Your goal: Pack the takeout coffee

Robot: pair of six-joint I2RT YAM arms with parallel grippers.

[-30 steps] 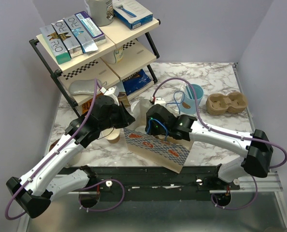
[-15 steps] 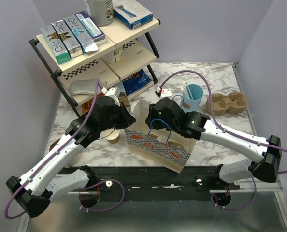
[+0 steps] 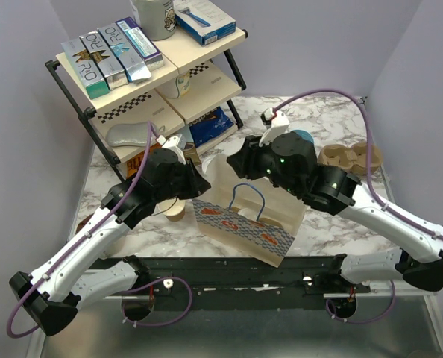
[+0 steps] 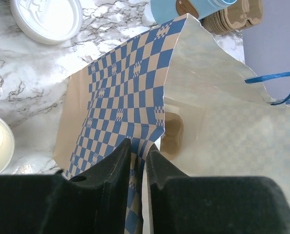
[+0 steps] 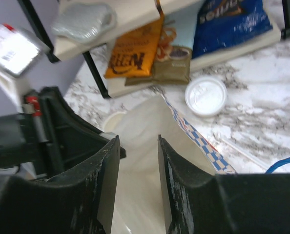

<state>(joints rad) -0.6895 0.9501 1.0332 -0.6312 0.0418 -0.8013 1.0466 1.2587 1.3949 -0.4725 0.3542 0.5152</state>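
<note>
Left claw (image 4: 137, 148) is nearly closed, pinching the checkered side edge of the bag (image 3: 240, 224) and holding its mouth open on the desk (image 3: 333, 112). The right claw (image 5: 137, 141) hangs above that open mouth, fingers partly apart and nothing between them, so it's empty. And the coffee (image 5: 206, 96)? It's in the bag, white lid on; a loose white lid lies flat on the marble just past the bag's far rim, in front of the bottom level of the rack (image 3: 132, 101), where the snack packets (image 5: 135, 53) lie. From the left wrist the loose lid shows at the upper left, clear of the bag. A lidless cup (image 3: 175, 213) stands on the bag's left, under the left arm. On the far side, the blue cup (image 4: 164, 10) peeks out past the bag's top corner, with the carrier (image 3: 356, 158) to its right.
</note>
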